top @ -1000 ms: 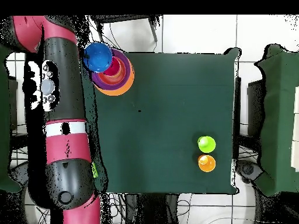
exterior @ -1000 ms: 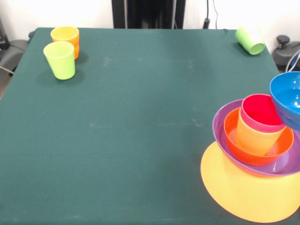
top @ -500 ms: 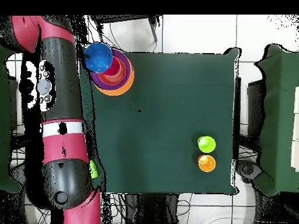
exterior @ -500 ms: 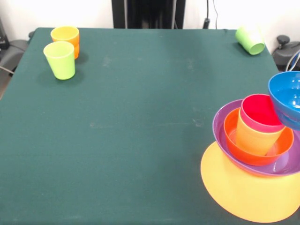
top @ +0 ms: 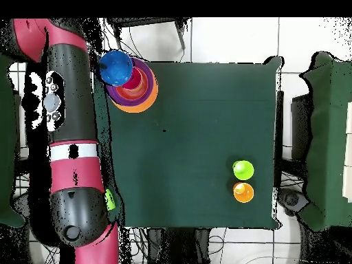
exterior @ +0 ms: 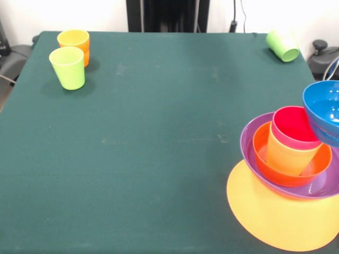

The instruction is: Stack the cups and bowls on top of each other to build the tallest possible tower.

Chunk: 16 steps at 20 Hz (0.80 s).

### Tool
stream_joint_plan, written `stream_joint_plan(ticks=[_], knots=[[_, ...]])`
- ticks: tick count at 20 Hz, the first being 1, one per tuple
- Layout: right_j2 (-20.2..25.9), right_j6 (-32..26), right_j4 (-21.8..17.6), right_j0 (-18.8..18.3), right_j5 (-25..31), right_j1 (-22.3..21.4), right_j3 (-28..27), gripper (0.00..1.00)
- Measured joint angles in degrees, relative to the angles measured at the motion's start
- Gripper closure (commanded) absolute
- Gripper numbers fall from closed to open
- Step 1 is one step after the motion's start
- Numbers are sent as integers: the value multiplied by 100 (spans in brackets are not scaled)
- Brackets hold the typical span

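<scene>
Overhead view: the red and black arm (top: 72,137) runs up the left side of the frame beside the green-covered desk (top: 199,103). The hand itself cannot be made out in either view, so whether it is released or clenched cannot be told.

The small glossy blue plastic bowl (exterior: 324,110) sits at the right edge of the front view, raised and overlapping the tower (exterior: 288,159).

The tower occupies the lower right: a large orange-yellow bowl (exterior: 275,217) lowest, then a wide shallow purple bowl (exterior: 254,135), a red-orange bowl (exterior: 262,151), a translucent yellow cup (exterior: 286,156) and a red cup (exterior: 294,126) nested within.

Upper left: a lime green cup (exterior: 68,67) and an orange cup (exterior: 74,41) stand upright, just beside each other.

Upper right: a green cup (exterior: 282,46) lies on its side.
</scene>
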Motion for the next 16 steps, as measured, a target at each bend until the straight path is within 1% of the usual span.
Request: stream_joint_plan(ticks=[11,16], knots=[[55,0,-32,1,0,-1,32,100],[315,-1,-259,0,0,-14,80,100]])
